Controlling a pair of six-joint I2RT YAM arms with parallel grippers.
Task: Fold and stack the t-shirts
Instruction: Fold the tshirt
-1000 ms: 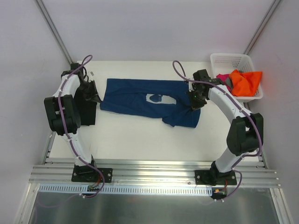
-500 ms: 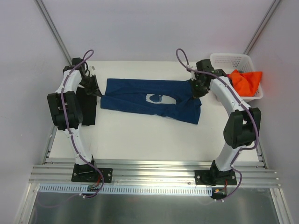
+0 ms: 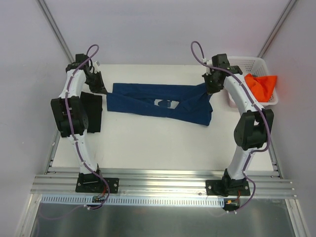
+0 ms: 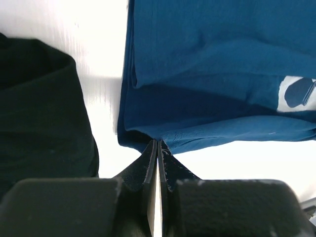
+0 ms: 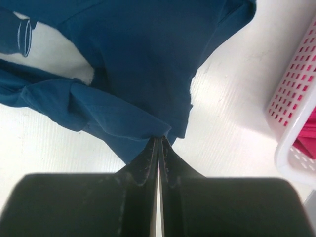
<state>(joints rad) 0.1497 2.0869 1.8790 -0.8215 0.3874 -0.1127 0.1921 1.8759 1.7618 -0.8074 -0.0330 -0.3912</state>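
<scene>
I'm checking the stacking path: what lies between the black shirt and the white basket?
The navy t-shirt, held at its ends by the left gripper and the right gripper; the top view shows it.

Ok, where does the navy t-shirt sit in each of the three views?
Top external: navy t-shirt mid-picture, spread left to right.
Left wrist: it fills the upper right, with the black t-shirt at left.
Right wrist: it covers the upper left and centre, with the basket at the right edge.
Shared landmark: its white print.
</scene>
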